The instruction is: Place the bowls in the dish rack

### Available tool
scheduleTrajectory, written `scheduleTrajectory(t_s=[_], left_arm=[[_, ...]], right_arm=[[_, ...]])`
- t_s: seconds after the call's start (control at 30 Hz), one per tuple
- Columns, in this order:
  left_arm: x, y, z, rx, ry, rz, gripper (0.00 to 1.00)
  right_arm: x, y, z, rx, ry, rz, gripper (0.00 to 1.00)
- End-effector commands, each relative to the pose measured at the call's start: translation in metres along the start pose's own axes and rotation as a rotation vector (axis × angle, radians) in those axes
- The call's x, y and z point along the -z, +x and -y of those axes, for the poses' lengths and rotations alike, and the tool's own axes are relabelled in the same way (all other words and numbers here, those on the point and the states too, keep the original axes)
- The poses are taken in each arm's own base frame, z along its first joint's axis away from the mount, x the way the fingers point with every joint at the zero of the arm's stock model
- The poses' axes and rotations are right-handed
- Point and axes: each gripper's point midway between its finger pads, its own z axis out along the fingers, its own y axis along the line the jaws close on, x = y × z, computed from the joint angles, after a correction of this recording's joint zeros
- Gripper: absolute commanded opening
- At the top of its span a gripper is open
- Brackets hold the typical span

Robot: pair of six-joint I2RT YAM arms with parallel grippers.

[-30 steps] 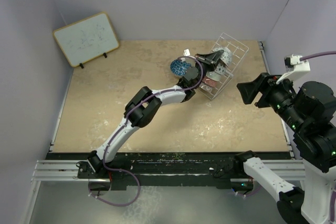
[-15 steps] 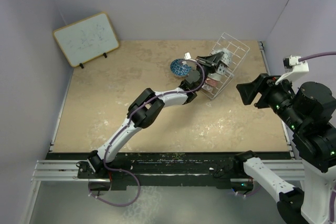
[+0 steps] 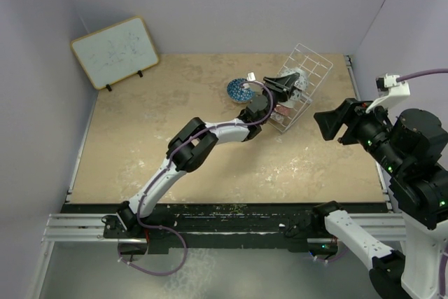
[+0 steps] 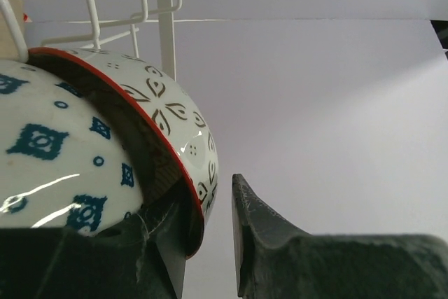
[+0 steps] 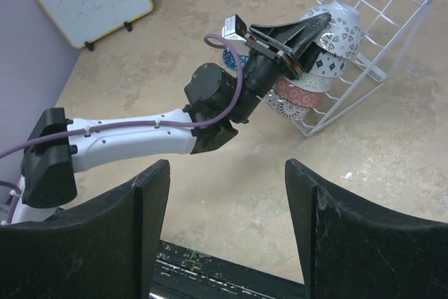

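Left pincer (image 4: 222, 215): jaws apart, straddling the rim of the white-and-brown bowl (image 4: 84, 145). One finger sits inside the bowl. The outer finger (image 4: 259, 236) stands off the wall with a visible gap, so nothing is clamped.
White-and-brown bowl: on edge at the upper end of the dish rack (image 3: 316, 68), its red rim just beside a white upright wire. Whether the wires fully bear it cannot be told.
Other racked bowls (image 5: 308, 85): at least three on edge in a close row below it.
Blue bowl (image 3: 240, 89): upright on the desk (image 3: 140, 145), outside the rack, just beside the left arm's wrist.
Right pincer (image 5: 226, 166): jaws wide apart, holding nothing, well apart from the rack on its right side.
Step in hand (judgement): release of the fourth bowl, with one bowl left to load.
Risk 1: the inner finger hooks the rim and drags the bowl out. Cause: a withdrawal angled across the rim instead of along the finger.
Risk 2: the bowl slips onto its neighbours and knocks them. Cause: glazed ceramic merely leaning on smooth wire.
Risk 3: the rack shifts. Cause: the wrist pressing on a light wire frame.
Risk 4: the blue bowl is swept aside. Cause: the arm retreating low past it.
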Motion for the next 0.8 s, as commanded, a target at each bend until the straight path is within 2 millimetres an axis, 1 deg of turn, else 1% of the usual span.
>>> scheduleTrajectory(t_s=[0.0, 0.03, 0.13, 0.23, 0.43, 0.6, 0.77], left_arm=[[0.003, 0.016, 0.036, 0.034, -0.031, -0.056, 0.32], [0.004, 0.015, 0.033, 0.028, -0.054, -0.058, 0.32], [0.006, 0.015, 0.032, 0.020, -0.096, -0.080, 0.36], [0.008, 0.012, 0.029, 0.016, -0.129, -0.098, 0.43], [0.011, 0.006, 0.036, -0.017, -0.158, -0.119, 0.59], [0.013, 0.004, 0.035, -0.031, -0.194, -0.140, 0.62], [0.008, 0.004, 0.035, -0.045, -0.218, -0.169, 0.65]], right_arm=[[0.002, -0.012, -0.010, 0.005, -0.053, 0.049, 0.69], [0.003, -0.013, -0.011, 0.005, -0.058, 0.055, 0.69], [0.004, -0.014, -0.013, 0.000, -0.063, 0.057, 0.69], [0.004, -0.014, -0.014, -0.006, -0.072, 0.059, 0.69], [0.005, -0.017, -0.017, -0.011, -0.086, 0.069, 0.69], [0.008, -0.018, -0.017, -0.013, -0.088, 0.078, 0.69], [0.010, -0.019, -0.017, -0.016, -0.088, 0.083, 0.69]])
